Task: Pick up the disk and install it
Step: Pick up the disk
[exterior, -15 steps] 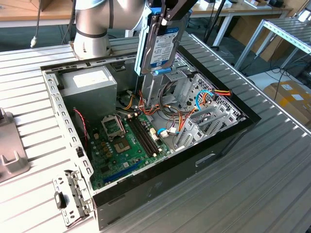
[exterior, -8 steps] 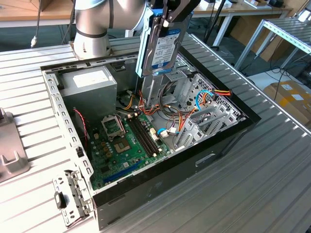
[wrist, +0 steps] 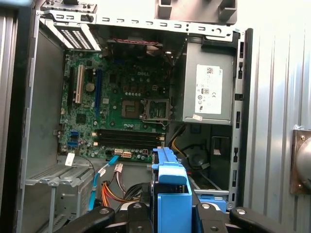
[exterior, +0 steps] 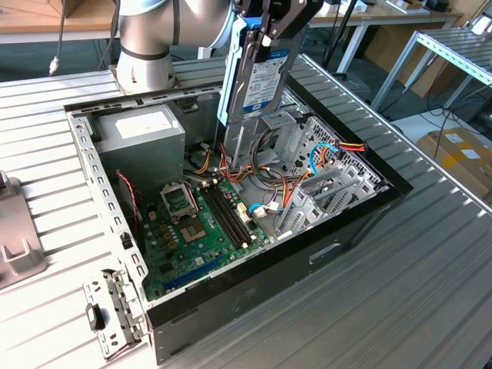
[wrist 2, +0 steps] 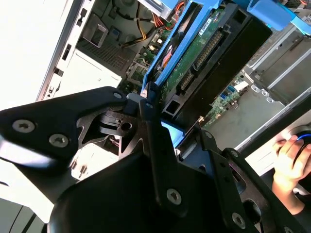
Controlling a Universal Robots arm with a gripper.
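The disk [exterior: 260, 77], a dark grey drive with a white label and blue plastic rails, hangs on edge above the back part of the open computer case [exterior: 338, 234]. My gripper [exterior: 270, 21] is shut on its top end, and its lower end is just above the metal drive bay [exterior: 265, 127]. In the second wrist view the disk [wrist 2: 206, 51] shows its green circuit board between blue rails, held by the black gripper [wrist 2: 158, 119]. In the first wrist view the disk [wrist: 170, 182] is seen edge-on as a blue rail in the gripper [wrist: 170, 216], over the case's interior.
Inside the case lie a green motherboard [exterior: 204, 223], a grey power supply box with a white sticker [exterior: 142, 131], bundles of coloured cables [exterior: 269, 192] and a perforated metal cage [exterior: 327, 181]. A person's hand [wrist 2: 290, 162] rests at the edge of the second wrist view. A slatted metal table [exterior: 430, 292] surrounds the case.
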